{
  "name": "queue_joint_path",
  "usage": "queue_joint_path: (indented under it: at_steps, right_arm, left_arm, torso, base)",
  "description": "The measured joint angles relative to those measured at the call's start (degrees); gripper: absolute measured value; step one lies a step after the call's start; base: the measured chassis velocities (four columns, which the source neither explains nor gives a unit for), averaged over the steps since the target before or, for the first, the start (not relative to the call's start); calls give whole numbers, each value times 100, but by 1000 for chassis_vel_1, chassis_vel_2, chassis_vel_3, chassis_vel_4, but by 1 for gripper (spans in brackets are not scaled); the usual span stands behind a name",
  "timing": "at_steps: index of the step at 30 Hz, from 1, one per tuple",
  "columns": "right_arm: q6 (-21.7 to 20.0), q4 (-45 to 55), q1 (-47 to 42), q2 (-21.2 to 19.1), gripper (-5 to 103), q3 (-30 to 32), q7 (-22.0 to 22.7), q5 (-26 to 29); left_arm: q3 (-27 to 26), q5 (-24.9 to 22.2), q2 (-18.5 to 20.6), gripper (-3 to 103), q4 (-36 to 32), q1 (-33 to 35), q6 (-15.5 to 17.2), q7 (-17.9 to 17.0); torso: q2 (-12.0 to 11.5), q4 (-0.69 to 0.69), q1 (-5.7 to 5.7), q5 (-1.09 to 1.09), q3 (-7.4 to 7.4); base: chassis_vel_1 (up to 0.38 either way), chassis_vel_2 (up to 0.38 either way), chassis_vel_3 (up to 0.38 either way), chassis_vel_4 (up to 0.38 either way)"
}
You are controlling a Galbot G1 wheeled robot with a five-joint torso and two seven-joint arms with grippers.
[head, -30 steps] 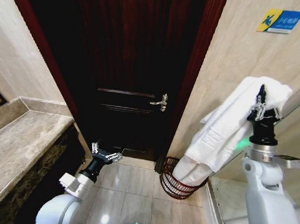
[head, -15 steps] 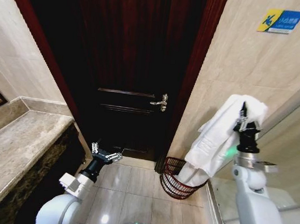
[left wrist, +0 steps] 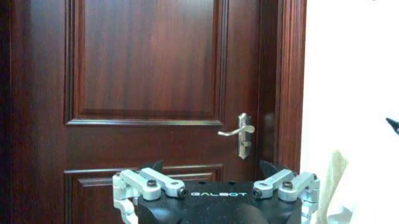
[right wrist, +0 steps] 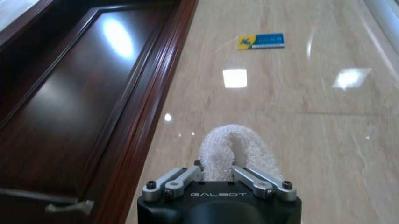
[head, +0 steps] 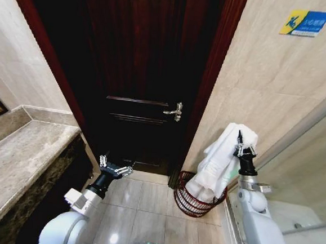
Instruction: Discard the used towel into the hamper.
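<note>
Above the hamper [head: 198,196], right hand [head: 241,145] grips the white towel [head: 219,160]; its lower end hides the far rim. Left hand [head: 116,169] hangs open, idle, facing the door [head: 150,70].

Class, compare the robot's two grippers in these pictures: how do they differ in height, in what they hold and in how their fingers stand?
The right gripper is raised beside the wall tiles, above the hamper; the left gripper sits at about door-handle height, facing the door.
The right gripper is shut on the towel, whose lower end hangs into the hamper; the left gripper holds nothing.
The left gripper's fingers are spread open.
Both are dark with metal fingers.
</note>
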Motion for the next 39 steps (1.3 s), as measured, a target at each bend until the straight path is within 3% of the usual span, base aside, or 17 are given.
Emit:
queue_joint_path:
  at_steps: [16,39]
  right_arm:
    - [126,-1167,238,168,7,-142,-127,-157]
    - [111,-3331,907,607,7,-80,-779,-197]
  left_arm:
    - [0,0,0,100,0,0,0,0]
    - [0,0,0,100,0,0,0,0]
  torso:
    - [0,0,0,1,0]
    - [0,0,0,-1,0]
  base:
    - [0,0,0,0]
    - [0,0,0,0]
